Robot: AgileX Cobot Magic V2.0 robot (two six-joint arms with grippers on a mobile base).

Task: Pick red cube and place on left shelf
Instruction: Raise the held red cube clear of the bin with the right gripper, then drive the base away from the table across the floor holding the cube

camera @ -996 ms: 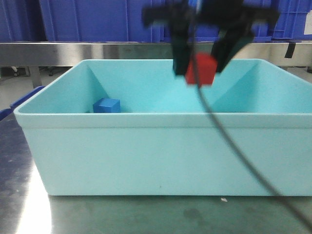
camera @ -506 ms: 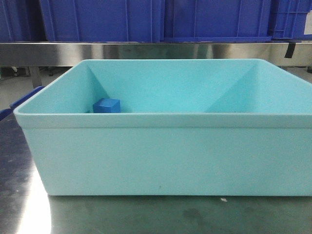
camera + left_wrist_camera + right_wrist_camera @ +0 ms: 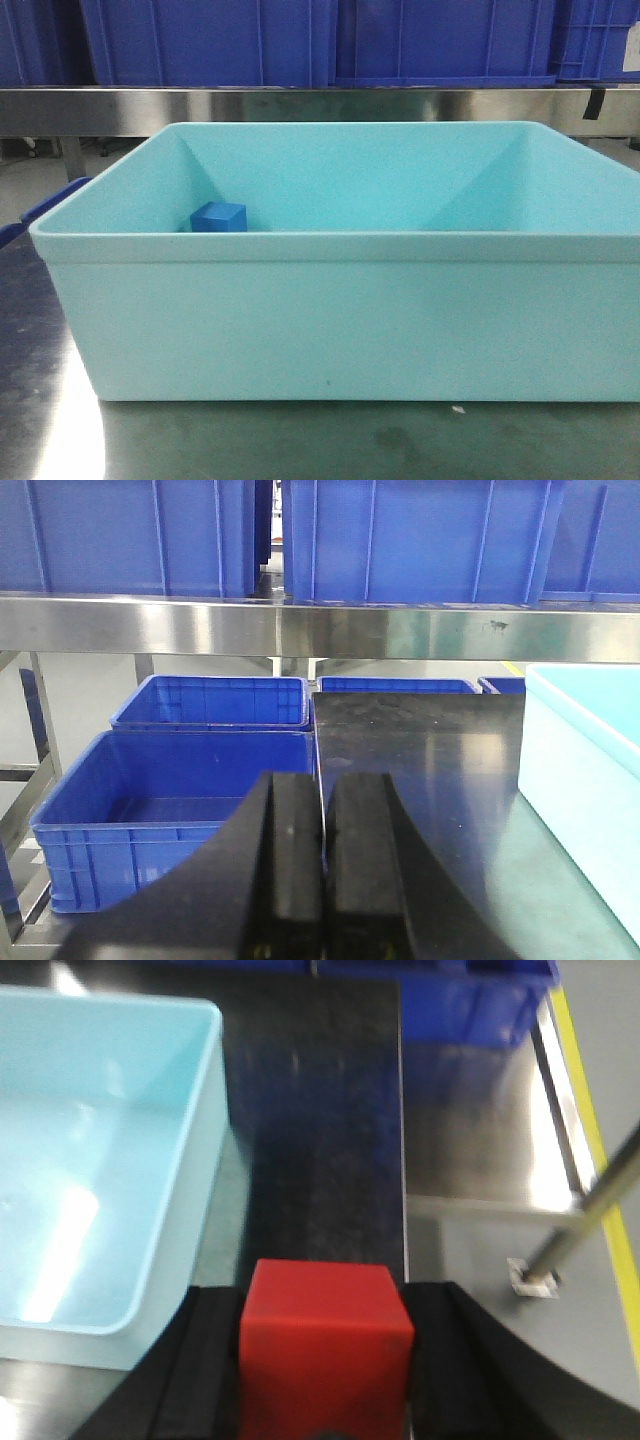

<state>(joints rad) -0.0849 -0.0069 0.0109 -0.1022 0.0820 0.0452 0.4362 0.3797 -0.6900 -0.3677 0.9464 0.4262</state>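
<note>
The right gripper (image 3: 323, 1365) squeezes the red cube (image 3: 325, 1325) at the bottom middle. On the left gripper (image 3: 324, 850), the jaws are pressed together.

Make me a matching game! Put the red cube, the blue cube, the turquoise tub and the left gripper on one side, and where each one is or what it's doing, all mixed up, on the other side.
Column one
1. red cube
2. blue cube
3. left gripper
4. turquoise tub

Column two
A. shut, with nothing in it
B. lying inside the turquoise tub
C. held in the right gripper
D. standing on the table

Right pairs: 1-C, 2-B, 3-A, 4-D
</note>
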